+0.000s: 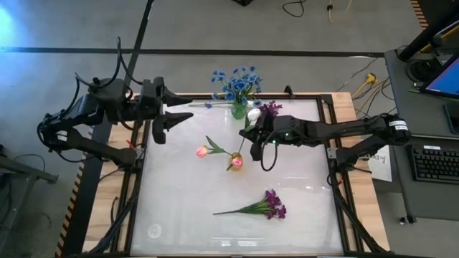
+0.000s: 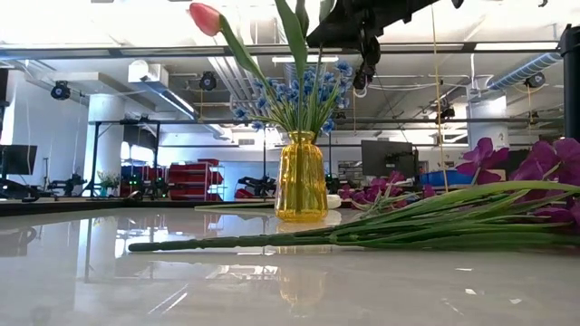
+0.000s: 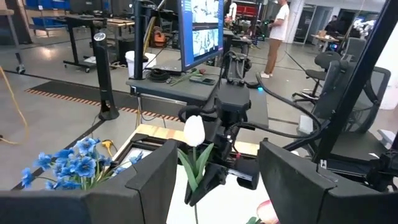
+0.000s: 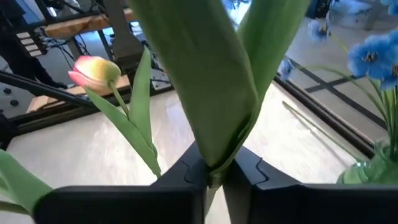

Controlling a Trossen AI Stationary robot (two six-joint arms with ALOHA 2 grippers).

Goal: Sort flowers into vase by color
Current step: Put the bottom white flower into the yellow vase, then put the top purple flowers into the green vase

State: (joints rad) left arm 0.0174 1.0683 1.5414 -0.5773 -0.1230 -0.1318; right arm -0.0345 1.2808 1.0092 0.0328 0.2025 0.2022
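Note:
My right gripper (image 1: pixel 252 129) is shut on a white tulip (image 3: pixel 194 130), held above the table's far middle. A yellow vase (image 2: pixel 301 177) below it has pink tulips (image 1: pixel 202 151) standing in it by their stems. Just beyond, a green vase (image 1: pixel 239 109) holds blue flowers (image 1: pixel 237 82). One purple sprig (image 1: pixel 269 206) lies flat on the table near the front, and another (image 1: pixel 270 107) lies beside the green vase. My left gripper (image 1: pixel 176 123) hangs open at the table's far left, touching nothing. My right gripper pinches the white tulip's stem, with its leaves wrapped around it (image 4: pixel 214 165), between its two fingers, well below the bud. The fingers come nearly level from the table's right and lie across the stem. The tulip stands roughly upright, bud up, and its lower stem slants down toward the yellow vase's mouth (image 1: pixel 237 156).
The glossy white table top (image 1: pixel 179 208) is bare at the near left. Its raised frame runs along the left (image 1: pixel 136 186) and right (image 1: pixel 337 193) edges. A desk with a keyboard (image 1: pixel 437 161) stands beyond the table's right side. People and workbenches show in the room behind.

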